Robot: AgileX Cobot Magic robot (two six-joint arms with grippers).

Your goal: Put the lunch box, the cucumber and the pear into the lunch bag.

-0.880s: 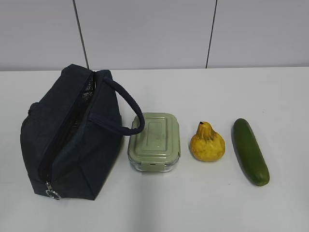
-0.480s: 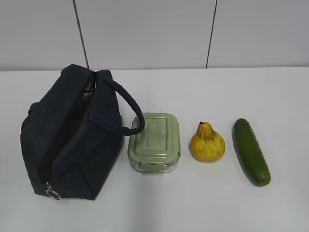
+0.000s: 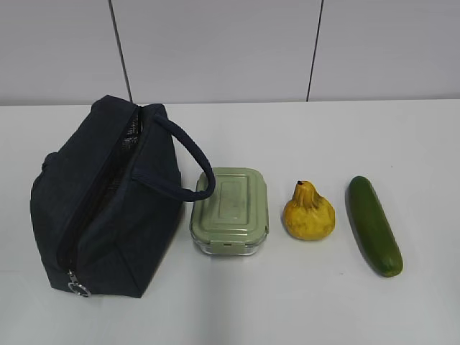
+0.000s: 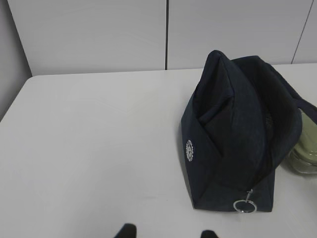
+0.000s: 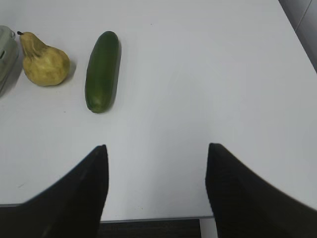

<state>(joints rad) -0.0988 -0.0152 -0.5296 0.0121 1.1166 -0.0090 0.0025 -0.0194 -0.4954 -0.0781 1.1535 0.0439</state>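
The navy lunch bag [image 3: 108, 201] lies at the left of the white table, zipper partly open with silvery lining showing, strap looped toward the lunch box [image 3: 230, 210]. The sage-lidded lunch box sits just right of the bag. The yellow pear [image 3: 308, 213] stands right of it, then the dark green cucumber [image 3: 373, 224]. Neither gripper shows in the exterior view. My left gripper [image 4: 167, 232] is open and empty, high over bare table left of the bag [image 4: 237, 134]. My right gripper [image 5: 156, 148] is open and empty near the table's front edge, the cucumber [image 5: 102, 70] and pear [image 5: 43, 60] ahead to its left.
The white table [image 3: 345, 136] meets a grey panelled wall behind. A metal zipper ring [image 4: 244, 205] hangs at the bag's near corner. The table's front edge [image 5: 148, 218] shows between the right fingers. A sliver of the lunch box [image 5: 5, 54] shows at the left.
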